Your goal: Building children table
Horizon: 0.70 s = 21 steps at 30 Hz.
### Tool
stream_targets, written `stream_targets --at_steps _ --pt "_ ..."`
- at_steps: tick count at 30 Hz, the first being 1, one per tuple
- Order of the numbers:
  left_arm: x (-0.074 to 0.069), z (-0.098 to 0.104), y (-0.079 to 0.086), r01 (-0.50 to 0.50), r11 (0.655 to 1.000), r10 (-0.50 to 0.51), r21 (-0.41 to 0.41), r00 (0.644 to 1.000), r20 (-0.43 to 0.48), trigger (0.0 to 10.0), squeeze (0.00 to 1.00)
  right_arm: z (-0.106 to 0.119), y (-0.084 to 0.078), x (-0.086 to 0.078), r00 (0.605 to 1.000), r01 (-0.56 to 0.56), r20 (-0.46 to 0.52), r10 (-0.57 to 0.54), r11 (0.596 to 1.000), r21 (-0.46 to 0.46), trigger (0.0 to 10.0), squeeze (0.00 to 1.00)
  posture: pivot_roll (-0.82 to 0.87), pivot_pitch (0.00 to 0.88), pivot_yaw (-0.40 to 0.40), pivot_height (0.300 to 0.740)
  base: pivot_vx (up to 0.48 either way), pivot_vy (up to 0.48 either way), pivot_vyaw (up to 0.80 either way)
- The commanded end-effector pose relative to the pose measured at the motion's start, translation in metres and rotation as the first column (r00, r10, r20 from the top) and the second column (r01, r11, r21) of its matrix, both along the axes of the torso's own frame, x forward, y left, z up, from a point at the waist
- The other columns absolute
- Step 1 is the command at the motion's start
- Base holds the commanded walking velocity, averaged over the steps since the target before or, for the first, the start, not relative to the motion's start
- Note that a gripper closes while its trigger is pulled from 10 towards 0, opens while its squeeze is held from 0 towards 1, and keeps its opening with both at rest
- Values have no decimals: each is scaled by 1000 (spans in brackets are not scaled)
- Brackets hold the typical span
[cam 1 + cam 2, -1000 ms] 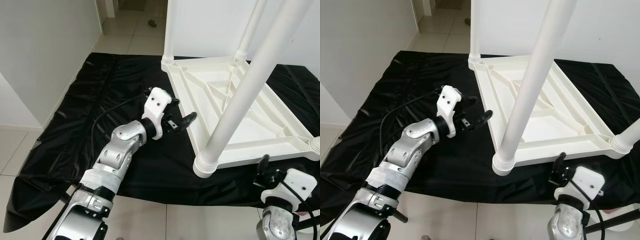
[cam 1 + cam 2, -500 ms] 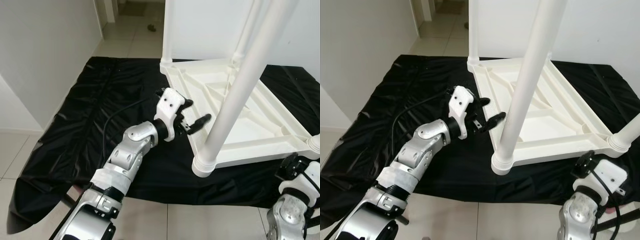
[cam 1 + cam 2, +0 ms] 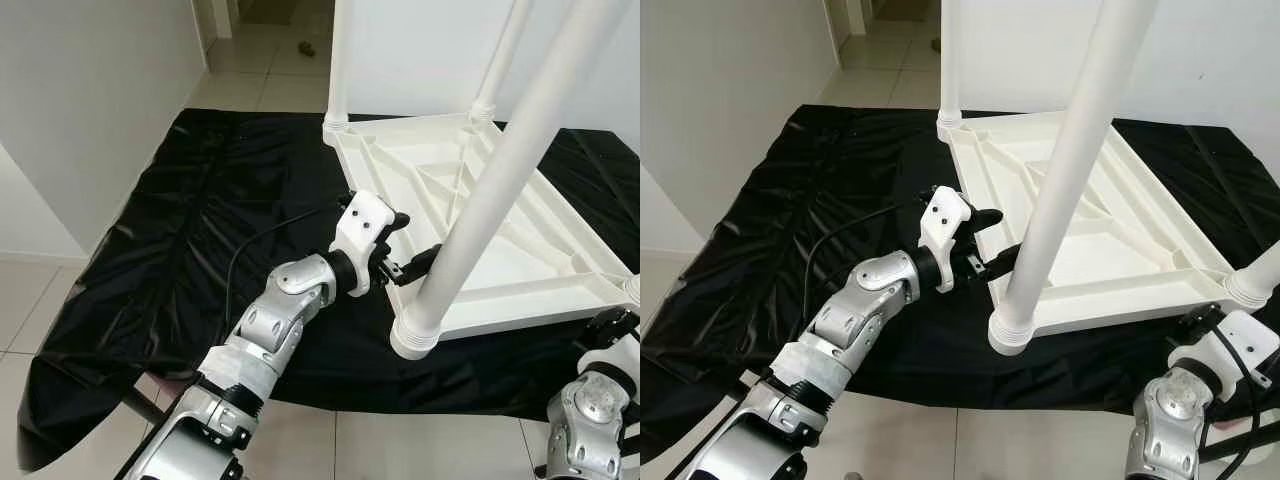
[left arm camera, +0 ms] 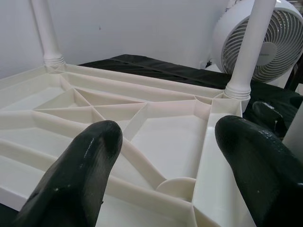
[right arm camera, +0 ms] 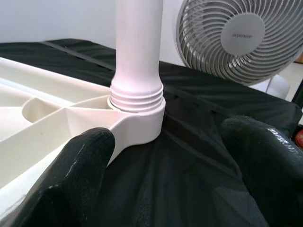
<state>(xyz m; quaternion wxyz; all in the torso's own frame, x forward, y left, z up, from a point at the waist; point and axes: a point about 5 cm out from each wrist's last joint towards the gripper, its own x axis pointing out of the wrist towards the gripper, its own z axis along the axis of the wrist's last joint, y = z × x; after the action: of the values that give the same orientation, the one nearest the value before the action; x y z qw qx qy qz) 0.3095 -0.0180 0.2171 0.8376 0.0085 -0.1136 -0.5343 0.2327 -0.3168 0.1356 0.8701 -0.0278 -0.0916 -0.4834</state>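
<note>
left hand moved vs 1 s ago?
Yes. The left hand has travelled rightward over the upturned table's near-left edge toward the nearest leg, and now sits right beside it, fingers open.

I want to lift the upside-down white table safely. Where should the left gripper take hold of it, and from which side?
Probably the tabletop's raised edge rim by the near leg, approached from the robot's left over the black cloth. The left gripper is open there; the rim is thin and straight, unlike the thick round leg.
</note>
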Motion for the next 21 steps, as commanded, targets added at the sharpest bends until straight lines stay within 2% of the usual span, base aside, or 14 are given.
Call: stream_targets --at_steps 1,10,13,19,21 --pt "-8 0 -11 63 998 -63 12 998 11 10000 0 -4 -6 -2 999 28 -26 -27 999 22 10000 0 -49 165 29 740 0 0 0" --pt "-16 4 -19 123 992 -123 -7 992 6 10000 0 -13 -12 -3 997 58 -59 -55 997 50 10000 0 -49 178 31 740 0 0 0" --pt "-20 3 -23 147 989 -147 -6 989 6 10000 0 -19 -19 -13 986 146 -85 -140 987 62 10000 0 -49 186 33 740 0 0 0" --pt "-20 4 -25 152 988 -152 -7 988 5 10000 0 -21 -19 -14 986 150 -81 -144 986 73 10000 0 -48 189 34 740 0 0 0" --pt "-22 5 -27 164 986 -164 -11 986 5 10000 0 -21 -20 -10 989 128 -80 -122 988 85 10000 0 -49 192 35 740 0 0 0"
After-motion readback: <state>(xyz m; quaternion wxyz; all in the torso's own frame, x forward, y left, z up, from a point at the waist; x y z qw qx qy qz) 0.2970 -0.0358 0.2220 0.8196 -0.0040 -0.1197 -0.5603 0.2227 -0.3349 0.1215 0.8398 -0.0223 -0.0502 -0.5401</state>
